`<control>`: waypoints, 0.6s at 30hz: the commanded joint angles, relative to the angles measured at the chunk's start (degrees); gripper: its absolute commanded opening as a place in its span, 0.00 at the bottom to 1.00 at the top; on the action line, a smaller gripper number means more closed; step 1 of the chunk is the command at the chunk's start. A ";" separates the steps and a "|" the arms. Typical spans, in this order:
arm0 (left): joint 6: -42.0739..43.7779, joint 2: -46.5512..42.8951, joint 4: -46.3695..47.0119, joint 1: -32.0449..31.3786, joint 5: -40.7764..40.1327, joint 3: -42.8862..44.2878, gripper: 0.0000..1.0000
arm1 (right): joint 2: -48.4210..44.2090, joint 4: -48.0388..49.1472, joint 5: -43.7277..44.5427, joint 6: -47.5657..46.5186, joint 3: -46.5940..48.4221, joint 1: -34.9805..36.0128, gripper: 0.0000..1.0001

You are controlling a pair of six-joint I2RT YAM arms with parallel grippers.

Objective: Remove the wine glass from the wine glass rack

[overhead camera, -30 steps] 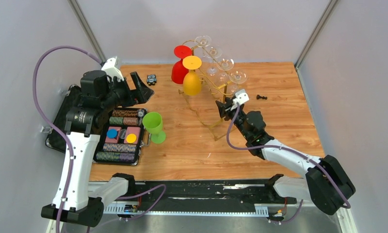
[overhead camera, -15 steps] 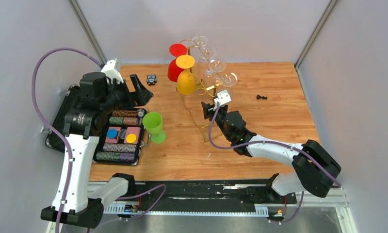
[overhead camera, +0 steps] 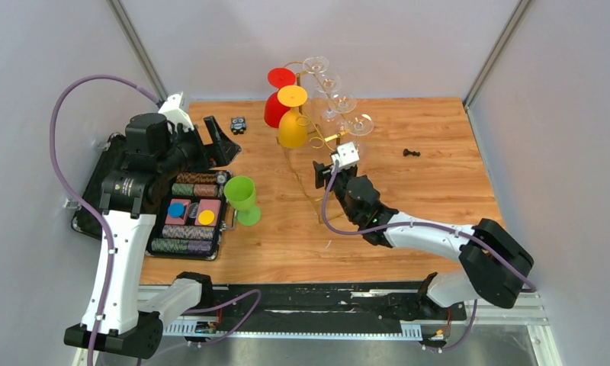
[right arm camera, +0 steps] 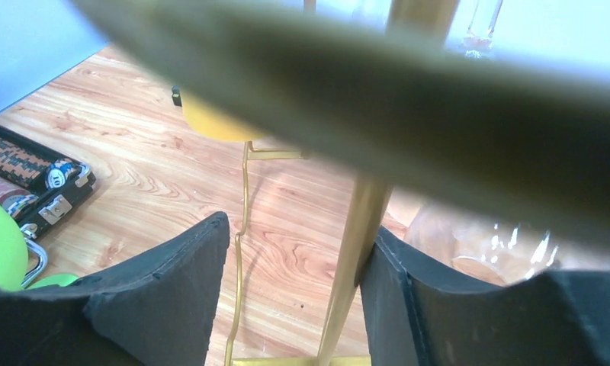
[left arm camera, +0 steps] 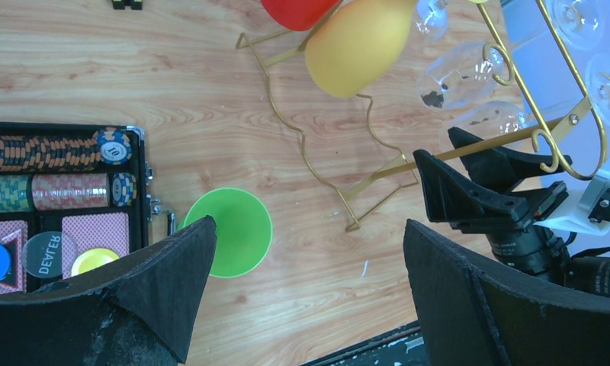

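The gold wire wine glass rack (overhead camera: 322,142) stands at the back middle of the table, leaning. A red glass (overhead camera: 274,111) and a yellow glass (overhead camera: 291,130) hang upside down on its left arms, and several clear glasses (overhead camera: 343,103) hang on its right arms. A green wine glass (overhead camera: 241,197) stands on the table, off the rack. My right gripper (overhead camera: 320,174) is open around the rack's post (right arm camera: 361,229), which rests against the right finger. My left gripper (overhead camera: 219,143) is open and empty, held high above the green glass (left arm camera: 227,232).
An open black poker chip case (overhead camera: 186,217) lies at the left, beside the green glass. A small black object (overhead camera: 239,123) lies at the back left and a black chess piece (overhead camera: 412,152) at the right. Grey walls close in the table.
My right gripper has moved left along the table, and the rack with its hanging glasses has shifted left with it. The left arm has barely moved.
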 commanded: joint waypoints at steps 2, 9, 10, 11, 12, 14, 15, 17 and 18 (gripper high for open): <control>0.36 -0.47 0.41 0.47 -0.65 1.65 1.00 | -5.00 -3.89 0.83 2.24 -0.27 0.47 0.62; 0.06 -0.12 0.86 0.47 -0.99 1.44 1.00 | -10.69 -9.84 -1.02 3.11 -1.13 0.51 0.66; -0.23 -0.03 0.95 0.47 -0.92 1.43 1.00 | -11.50 -10.83 -1.12 3.11 -1.14 0.51 0.66; -0.36 0.08 1.21 0.47 -0.59 1.42 1.00 | -12.18 -12.09 -1.39 3.11 -1.05 0.50 0.66; -0.77 0.37 1.34 0.47 -0.33 1.42 1.00 | -12.83 -13.67 -1.58 3.11 -0.54 0.46 0.66; -1.50 0.73 1.89 0.47 0.38 1.52 1.00 | -14.03 -18.00 -2.08 4.91 0.48 0.46 0.67; -1.70 0.83 2.19 0.47 0.84 1.56 1.00 | -14.76 -20.36 -2.40 5.33 1.11 0.47 0.67; -2.18 1.14 2.56 0.47 1.18 1.80 1.00 | -16.71 -23.87 -4.48 5.41 1.72 0.47 0.68; -2.39 1.36 2.68 0.47 1.26 1.87 1.00 | -17.78 -25.34 -5.54 5.40 1.76 0.47 0.68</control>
